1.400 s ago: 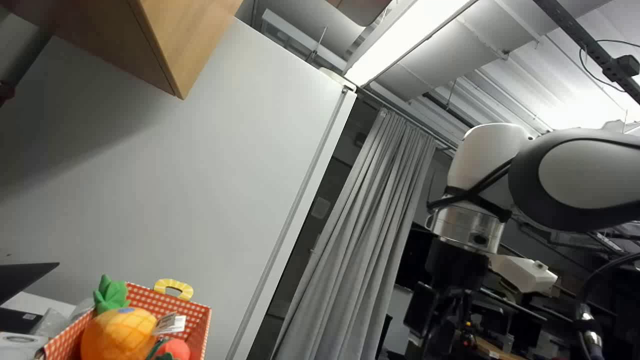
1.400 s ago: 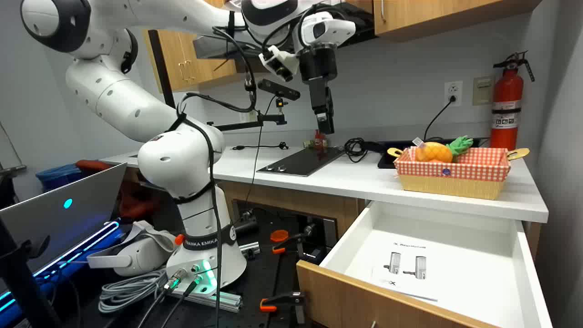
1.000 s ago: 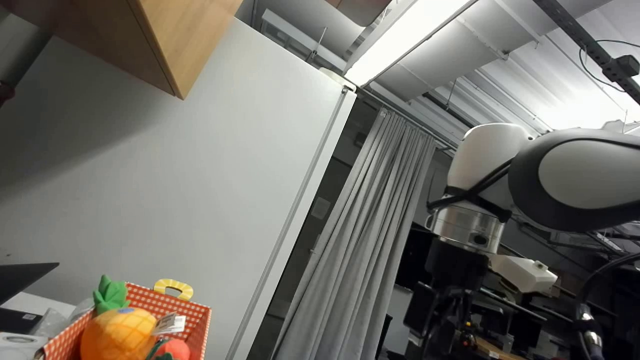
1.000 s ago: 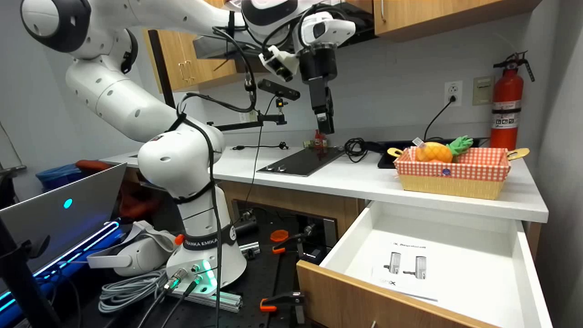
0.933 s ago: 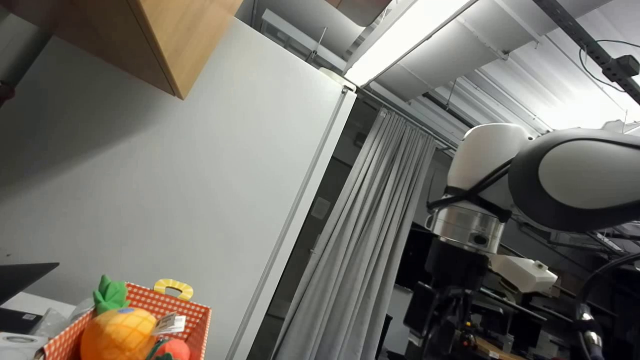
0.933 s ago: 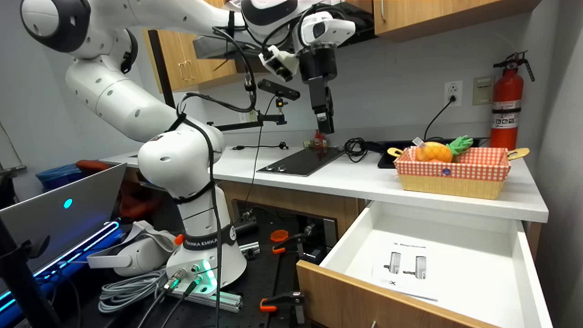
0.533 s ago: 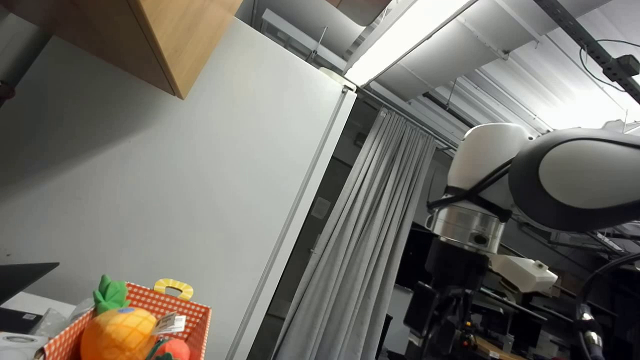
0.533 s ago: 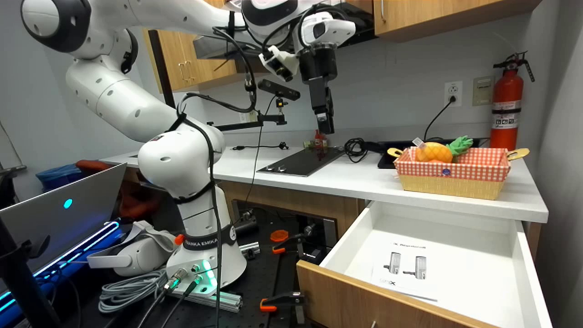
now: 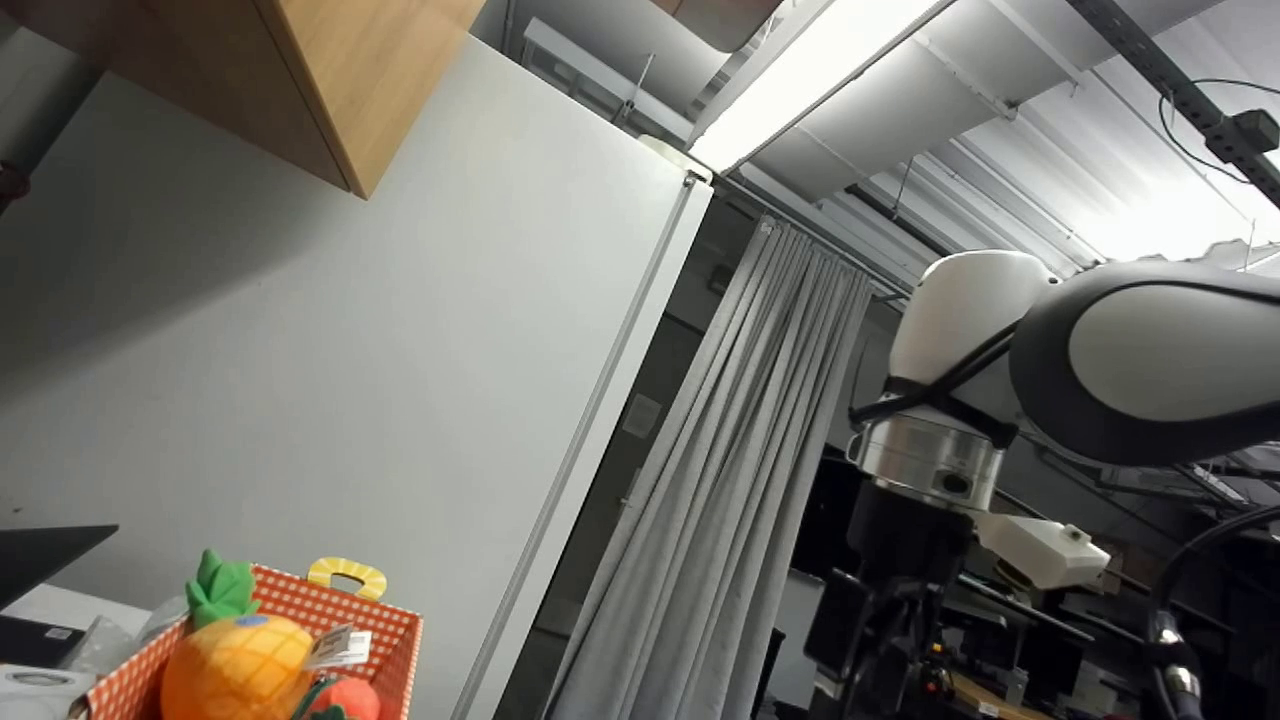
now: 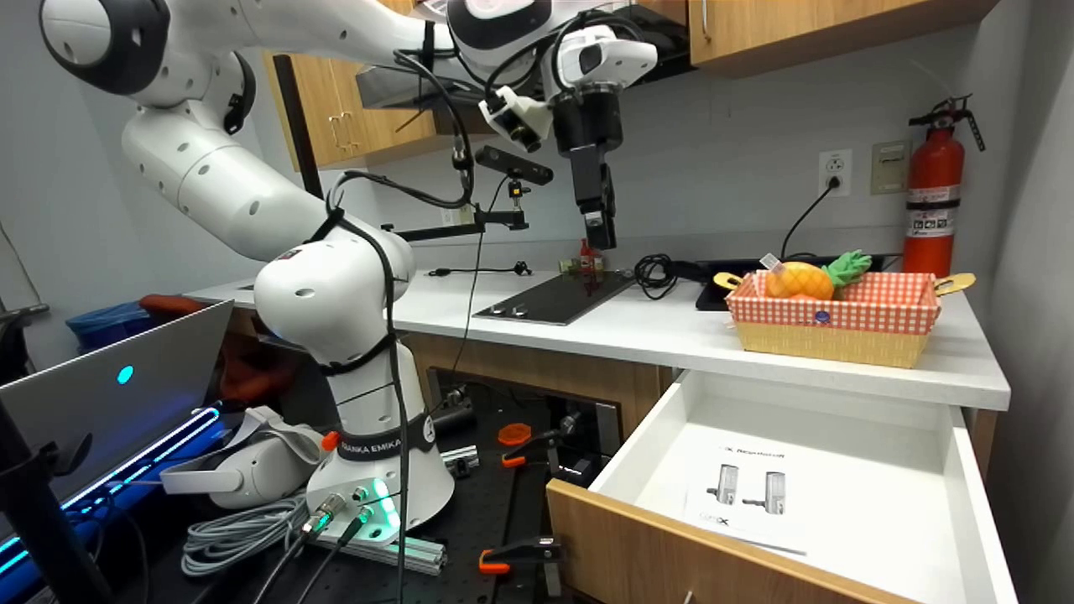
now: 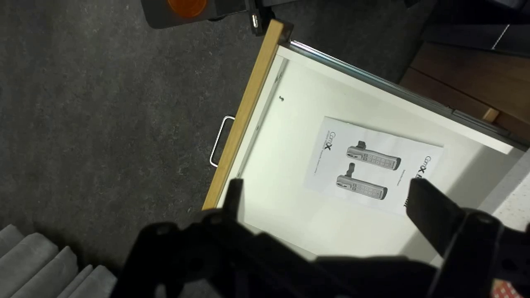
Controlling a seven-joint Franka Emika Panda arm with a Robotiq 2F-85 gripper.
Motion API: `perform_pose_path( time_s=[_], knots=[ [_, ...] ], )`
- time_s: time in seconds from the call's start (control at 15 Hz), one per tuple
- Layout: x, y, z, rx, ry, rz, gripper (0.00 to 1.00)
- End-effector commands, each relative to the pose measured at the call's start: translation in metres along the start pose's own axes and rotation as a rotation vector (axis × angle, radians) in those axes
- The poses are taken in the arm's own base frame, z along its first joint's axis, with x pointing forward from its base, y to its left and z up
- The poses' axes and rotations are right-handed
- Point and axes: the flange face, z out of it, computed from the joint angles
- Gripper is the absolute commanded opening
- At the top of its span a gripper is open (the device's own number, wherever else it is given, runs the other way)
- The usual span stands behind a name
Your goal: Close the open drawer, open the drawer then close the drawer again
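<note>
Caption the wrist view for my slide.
Looking down past the open tool into the open drawer, with printed paper lying inside and the metal handle untouched.

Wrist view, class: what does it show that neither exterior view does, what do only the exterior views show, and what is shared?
Only the wrist view: the metal handle in full and the drawer slide rail.
Only exterior views: the fire extinguisher, black cooktop, plush pineapple and VR headset.
Shared with an exterior view: the open drawer with the printed sheet in it, the gripper, and the red-checked lining, just a patch in the wrist view.
</note>
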Motion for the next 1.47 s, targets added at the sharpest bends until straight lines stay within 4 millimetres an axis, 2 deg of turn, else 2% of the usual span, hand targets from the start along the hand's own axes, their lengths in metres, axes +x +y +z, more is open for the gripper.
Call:
perform_pose_path(
  time_s=[0.0,0.2,0.4,0.8,1.07,1.27,1.33,1.4],
  knots=[
    [0.013,0.000,0.018,-0.010,-0.008,0.016,1.00],
    [0.027,0.006,0.043,-0.023,-0.020,0.033,1.00],
    [0.046,0.019,0.077,-0.051,-0.039,0.066,1.00],
    [0.081,0.061,0.156,-0.128,-0.100,0.177,1.00],
    [0.096,0.082,0.208,-0.173,-0.168,0.255,1.00],
    [0.104,0.098,0.239,-0.197,-0.225,0.308,1.00],
    [0.108,0.104,0.249,-0.201,-0.239,0.327,0.75],
    [0.111,0.110,0.256,-0.203,-0.252,0.345,0.72]
  ],
)
